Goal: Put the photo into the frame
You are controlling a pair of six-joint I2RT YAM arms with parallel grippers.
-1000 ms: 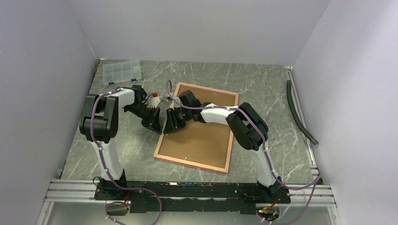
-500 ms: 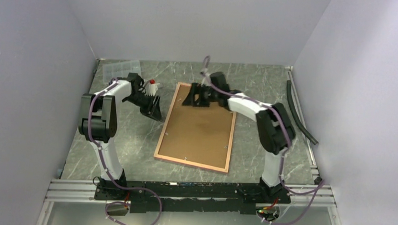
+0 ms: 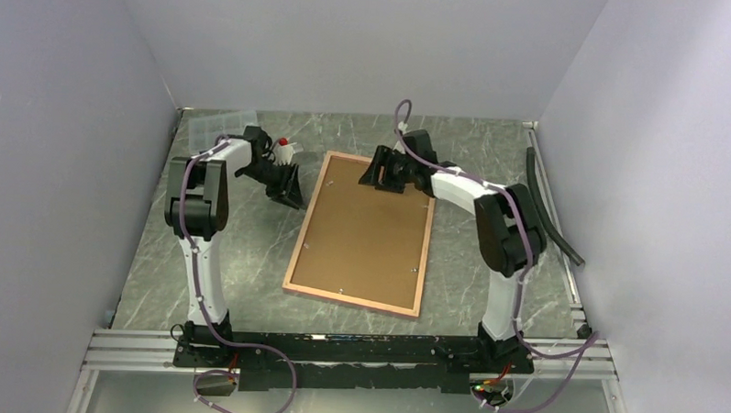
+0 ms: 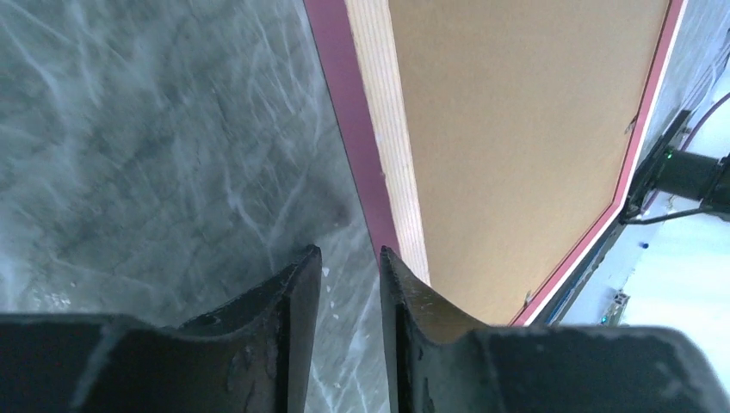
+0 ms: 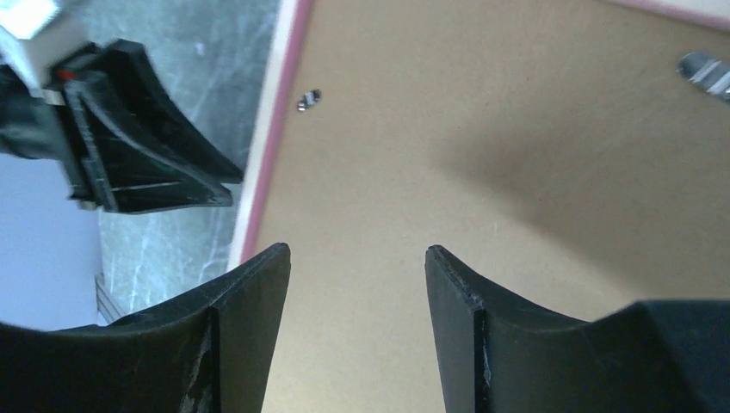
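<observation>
The frame point(image 3: 353, 302) lies face down on the table, its tan back and pink rim showing, with a flat brown backing board point(image 3: 365, 239) inside it. The photo is not in view. My left gripper point(image 3: 289, 187) hangs just off the frame's far left edge, its jaws narrowly apart and empty over the table. In the left wrist view the left gripper point(image 4: 350, 251) is beside the frame's rail point(image 4: 383, 146). My right gripper point(image 3: 382, 170) is open and empty above the board's far end. In the right wrist view the right gripper point(image 5: 357, 249) is over the board point(image 5: 482, 146).
A clear plastic compartment box point(image 3: 216, 130) sits at the back left. A black hose point(image 3: 550, 208) lies along the right wall. Small metal tabs point(image 5: 308, 101) sit at the board's edge. Grey walls close in three sides.
Both grippers have left the frame's left edge where they met. The right one swung to the frame's far end; the left one drew back toward the far left. The frame has stayed put.
</observation>
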